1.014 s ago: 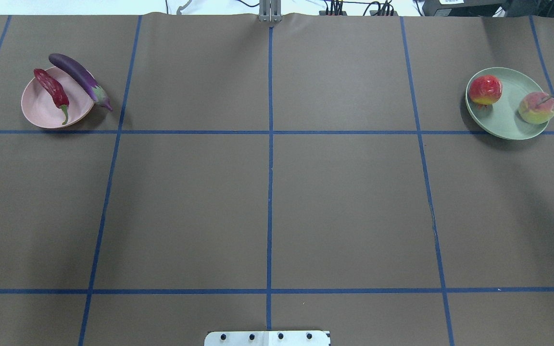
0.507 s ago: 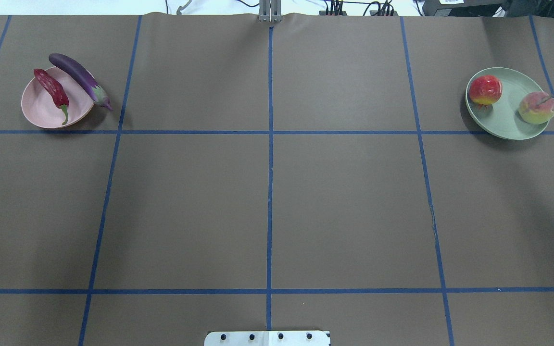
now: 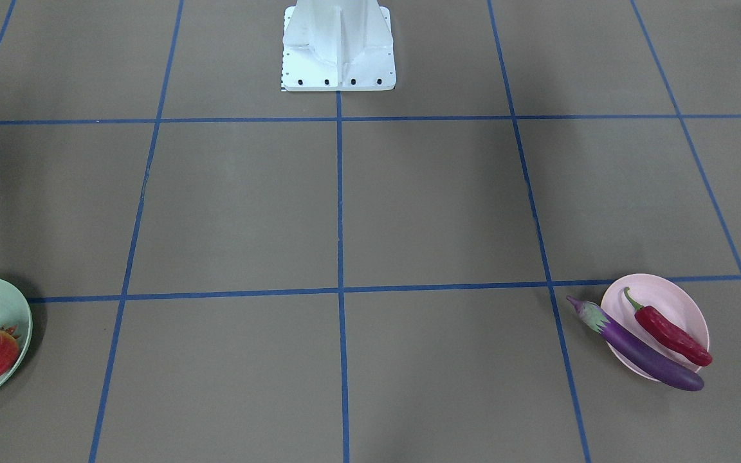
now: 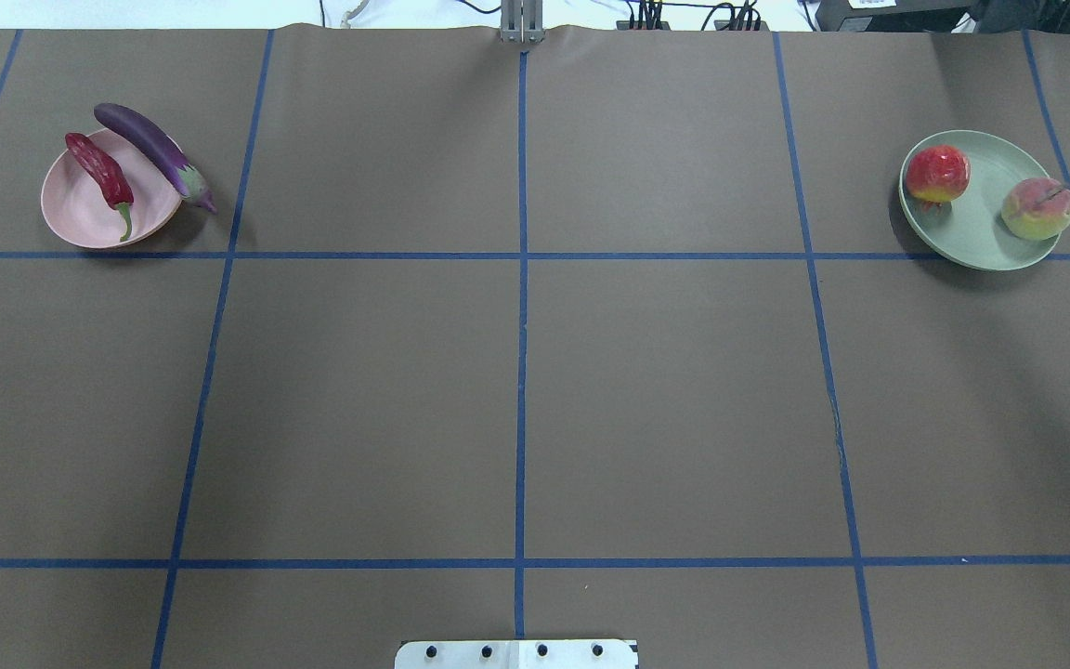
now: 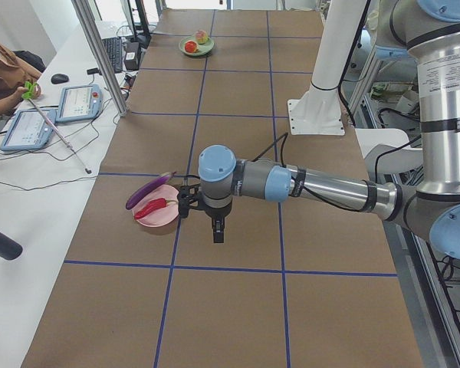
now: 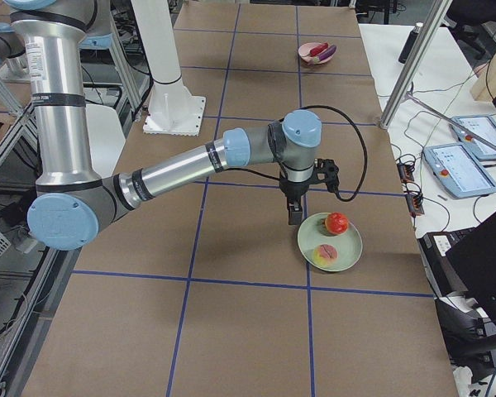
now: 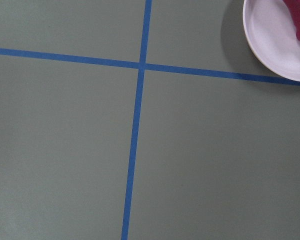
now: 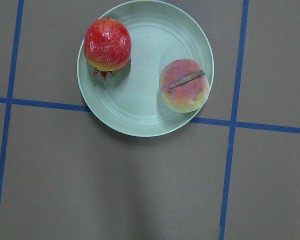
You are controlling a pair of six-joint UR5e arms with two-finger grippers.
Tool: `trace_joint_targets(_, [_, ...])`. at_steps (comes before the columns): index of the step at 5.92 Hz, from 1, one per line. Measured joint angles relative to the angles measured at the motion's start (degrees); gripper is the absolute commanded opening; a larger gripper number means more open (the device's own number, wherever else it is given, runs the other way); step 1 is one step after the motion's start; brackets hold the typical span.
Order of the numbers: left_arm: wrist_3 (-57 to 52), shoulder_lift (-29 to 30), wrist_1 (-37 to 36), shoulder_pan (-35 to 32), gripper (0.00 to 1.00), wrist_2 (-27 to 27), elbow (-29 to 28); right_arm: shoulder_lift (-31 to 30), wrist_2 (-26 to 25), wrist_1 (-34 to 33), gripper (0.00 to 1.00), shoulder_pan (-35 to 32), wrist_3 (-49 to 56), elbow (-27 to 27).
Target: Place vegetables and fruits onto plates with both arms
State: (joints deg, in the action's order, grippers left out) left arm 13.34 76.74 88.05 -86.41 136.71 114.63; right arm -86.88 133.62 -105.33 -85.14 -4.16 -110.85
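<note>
The purple eggplant (image 4: 150,149) lies across the far rim of the pink plate (image 4: 80,218), with the red chili (image 4: 100,172) inside the plate. The pomegranate-like fruit (image 4: 937,174) and the peach (image 4: 1038,208) sit on the mint green plate (image 4: 972,228). The right wrist view looks straight down on that plate (image 8: 140,105). The left wrist view shows only an edge of the pink plate (image 7: 275,40). My left gripper (image 5: 218,230) hangs above the table beside the pink plate. My right gripper (image 6: 294,217) hangs beside the green plate. I cannot tell whether either is open.
Blue tape lines (image 4: 521,325) divide the brown table into squares. The white base block (image 3: 338,48) stands at the robot's edge. An operator's desk with tablets (image 5: 77,103) and an aluminium post (image 5: 100,54) runs along the far side.
</note>
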Motion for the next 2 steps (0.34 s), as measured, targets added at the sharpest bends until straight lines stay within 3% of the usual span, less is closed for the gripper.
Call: trace_joint_targets(2, [0.01,-0.58,-0.08,-0.07,1.0,0.12,1.65,-0.64,-0.31,-0.49,1.0,-0.31,-0.04,-0.65])
